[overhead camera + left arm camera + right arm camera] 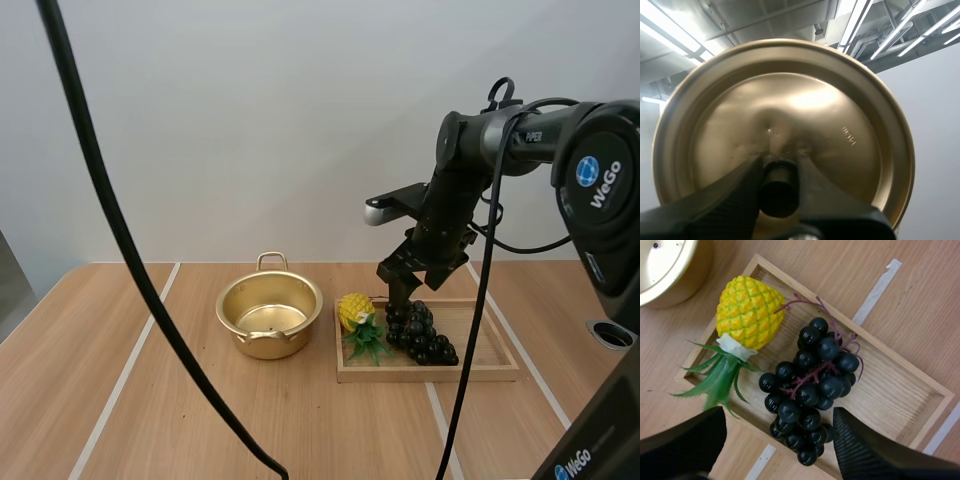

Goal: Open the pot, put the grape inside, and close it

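Note:
The golden pot (pixel 269 318) stands open on the table, left of the wooden tray (pixel 490 369). A bunch of dark grapes (pixel 421 332) lies in the tray; in the right wrist view the grapes (pixel 810 390) lie beside a toy pineapple (pixel 747 312). My right gripper (pixel 400 288) hovers just above the grapes, and its fingers (pixel 860 450) stand open on either side of the bunch (pixel 777 445). My left gripper (pixel 779 175) is shut on the black knob (pixel 778 190) of the golden lid (pixel 790 120), holding it up in the air.
The toy pineapple (pixel 358 318) lies at the tray's left end, between the grapes and the pot. The pot's rim (pixel 662 275) is close to the tray's corner. Bare wooden table spreads in front and to the left.

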Controlling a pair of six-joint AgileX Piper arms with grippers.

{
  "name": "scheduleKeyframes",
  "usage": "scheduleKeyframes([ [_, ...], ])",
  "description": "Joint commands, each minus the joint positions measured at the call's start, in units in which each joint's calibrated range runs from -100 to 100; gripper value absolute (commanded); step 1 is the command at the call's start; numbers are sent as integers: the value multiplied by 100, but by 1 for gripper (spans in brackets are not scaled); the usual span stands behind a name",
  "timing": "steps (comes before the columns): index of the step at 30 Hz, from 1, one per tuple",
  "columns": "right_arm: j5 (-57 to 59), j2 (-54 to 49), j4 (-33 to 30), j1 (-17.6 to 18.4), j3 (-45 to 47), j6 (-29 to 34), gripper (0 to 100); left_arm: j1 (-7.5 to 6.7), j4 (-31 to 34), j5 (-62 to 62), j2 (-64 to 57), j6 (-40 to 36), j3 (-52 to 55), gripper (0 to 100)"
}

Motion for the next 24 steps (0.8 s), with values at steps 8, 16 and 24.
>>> scheduleKeyframes([
  [8,-1115,352,-364,6,511,-96,100,5,-55,-258,54,17,-61,0],
  [16,-1443,690,-364,6,523,-67,100,5,-55,-207,153,17,-61,0],
  [24,-1540,1280,-251,6,523,-67,100,5,-55,-212,145,106,-61,0],
])
